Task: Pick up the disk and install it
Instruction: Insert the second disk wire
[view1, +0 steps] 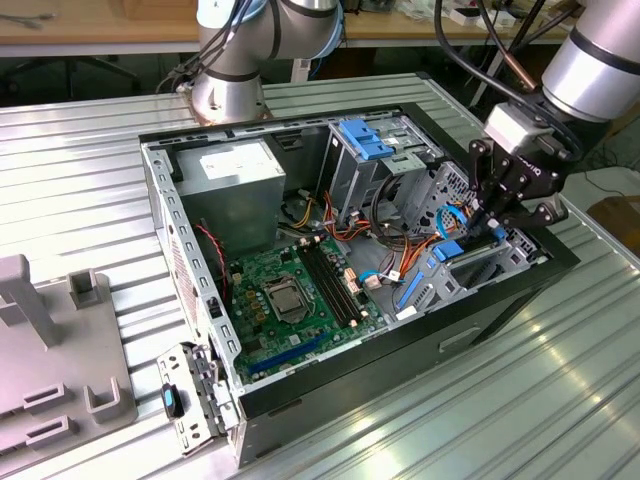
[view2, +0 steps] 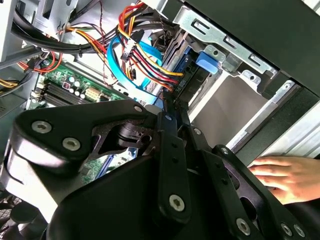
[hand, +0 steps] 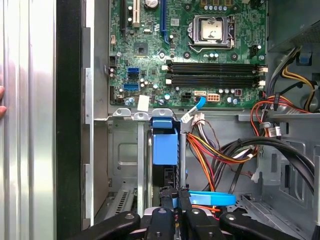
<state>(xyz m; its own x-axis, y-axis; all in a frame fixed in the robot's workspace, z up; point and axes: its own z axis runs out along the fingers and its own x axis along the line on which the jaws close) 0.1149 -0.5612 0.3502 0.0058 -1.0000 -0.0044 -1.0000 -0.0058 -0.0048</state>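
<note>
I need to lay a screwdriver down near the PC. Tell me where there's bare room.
Free: the ribbed metal table in front of the open computer case, and the strip behind it by the arm's base. Crowded: the drive-bay corner, with the gripper, the disk and cable bundles; a hand rests beside the case.

An open computer case (view1: 190, 250) is lying on a ribbed metal table (view1: 80, 170).

A green board (view1: 290, 300) is sitting flat inside the case, with black memory slots (hand: 215, 75) running across it. A grey box (view1: 235, 190) is standing in one corner. Red, yellow and orange wires (view2: 145, 55) are bunching together by a blue cable (hand: 212, 198). A grey plastic holder (view1: 50, 350) is resting on the table at the exterior view's left.
</note>
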